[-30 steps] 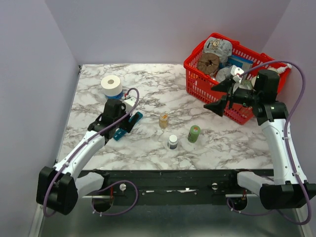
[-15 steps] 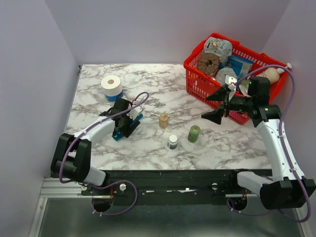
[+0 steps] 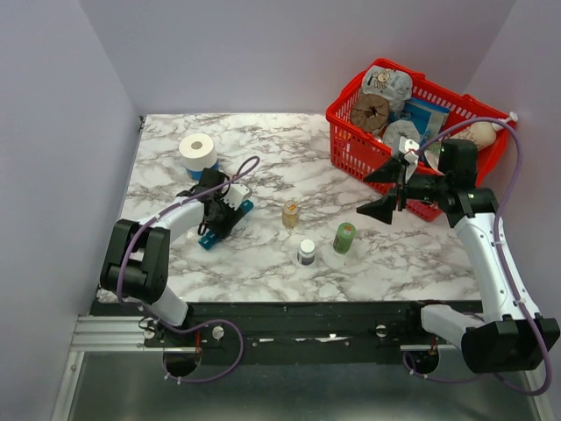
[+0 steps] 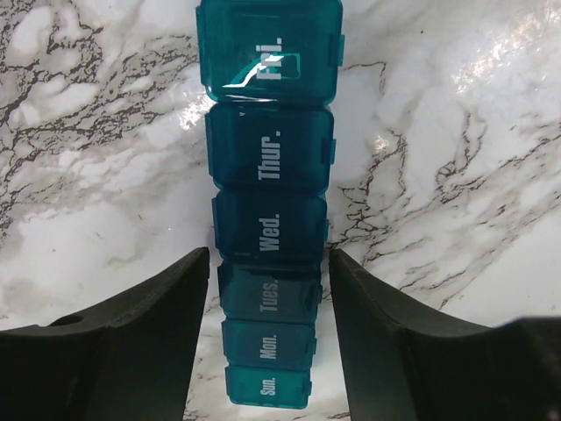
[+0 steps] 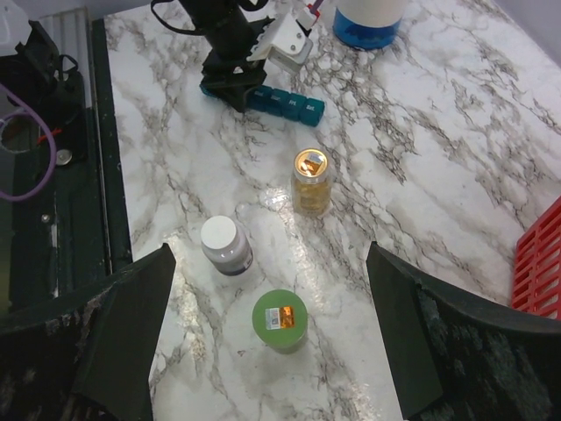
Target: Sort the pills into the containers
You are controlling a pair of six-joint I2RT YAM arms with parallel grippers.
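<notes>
Reading the table from the left: my left gripper (image 4: pixel 269 259) sits low over the containers (image 4: pixel 270 210), a teal day-marked strip lying on the marble left of centre. Its jaws are spread and straddle the strip at the "Tues." and "Mon." end, one finger on each side. Whether the pads touch the plastic cannot be told from the wrist view. Nothing is pinched.

Status of the strip: every lid in view, "Sun." through "Fri.", lies flat and shut. The last compartment is cut off at the frame edge. No pill shows in or on any compartment.

Next to the right, well apart from the strip, the clear bottle (image 5: pixel 311 182) stands upright with its tan cap on. The pills (image 3: pixel 290 215) are inside it. Nearer my bases stand a white-capped bottle (image 5: pixel 226 246) and a green bottle (image 5: pixel 280 320), both upright and capped.

Further right, my right gripper (image 3: pixel 364 195) hangs above the marble in front of the red basket (image 3: pixel 349 151). Its jaws are wide apart and hold nothing.

Assessment: the sorting has not begun. Remaining steps, as I judge them:
1. Open the compartment lids.
2. Grasp and uncap the clear bottle.
3. Distribute the pills among the compartments.
</notes>
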